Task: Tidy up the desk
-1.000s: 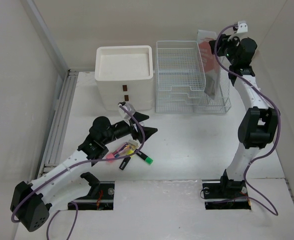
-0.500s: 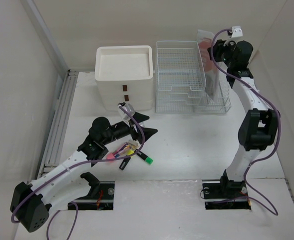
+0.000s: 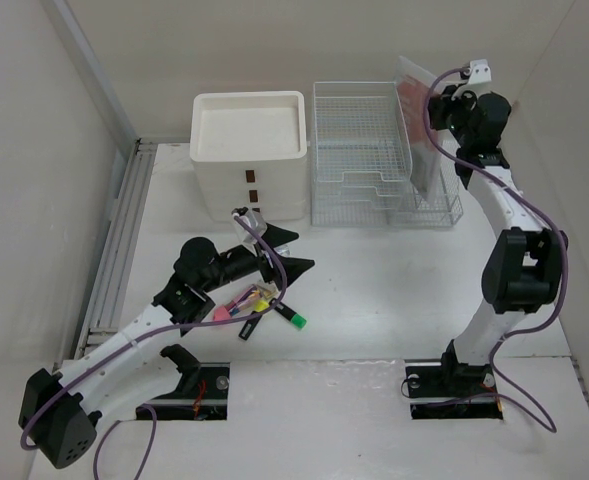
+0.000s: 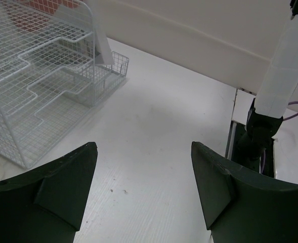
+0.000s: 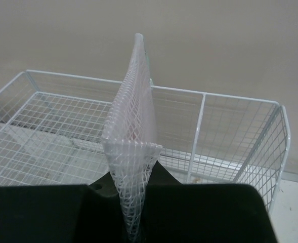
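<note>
The desk (image 3: 374,300) is stretching between beige walls, carrying everything. At left, the left gripper (image 3: 296,250) is hovering with its fingers spread wide and empty, near a cluster of pens (image 3: 254,303) lying on the desk. Behind, a drawer unit (image 3: 249,160) is standing beside a wire rack (image 3: 359,150). At right, the right gripper (image 3: 434,100) is pinching a mesh pouch (image 5: 131,116) upright over the rack's right end.
</note>
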`<state>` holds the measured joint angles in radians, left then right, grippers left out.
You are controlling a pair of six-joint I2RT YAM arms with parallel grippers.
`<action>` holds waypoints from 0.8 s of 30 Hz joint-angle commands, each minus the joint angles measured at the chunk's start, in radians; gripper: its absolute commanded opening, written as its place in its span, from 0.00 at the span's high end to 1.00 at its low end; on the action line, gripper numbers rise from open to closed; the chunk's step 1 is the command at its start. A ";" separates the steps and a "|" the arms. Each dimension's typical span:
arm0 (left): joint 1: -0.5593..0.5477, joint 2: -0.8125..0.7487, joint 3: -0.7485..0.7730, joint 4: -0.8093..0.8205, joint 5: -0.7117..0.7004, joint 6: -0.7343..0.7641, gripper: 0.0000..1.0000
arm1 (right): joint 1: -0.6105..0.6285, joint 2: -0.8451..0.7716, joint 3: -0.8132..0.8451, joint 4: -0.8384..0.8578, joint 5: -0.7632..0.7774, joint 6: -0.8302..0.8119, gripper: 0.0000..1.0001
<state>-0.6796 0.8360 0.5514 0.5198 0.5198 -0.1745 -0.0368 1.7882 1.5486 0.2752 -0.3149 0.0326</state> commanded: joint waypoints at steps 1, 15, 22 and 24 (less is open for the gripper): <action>-0.005 -0.028 -0.008 0.059 0.019 -0.006 0.28 | 0.009 -0.066 -0.059 0.200 -0.038 0.077 1.00; -0.005 -0.009 -0.008 0.059 0.019 -0.006 0.28 | 0.009 -0.085 -0.252 0.699 -0.013 0.251 1.00; -0.005 -0.009 0.001 0.049 0.019 -0.006 0.28 | 0.009 -0.066 -0.340 0.861 0.002 0.271 1.00; -0.005 -0.009 0.001 0.049 0.019 -0.006 0.28 | 0.009 -0.066 -0.349 0.861 0.002 0.271 1.00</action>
<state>-0.6796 0.8345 0.5472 0.5209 0.5201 -0.1757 -0.0372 1.7359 1.2007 0.9592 -0.3183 0.2810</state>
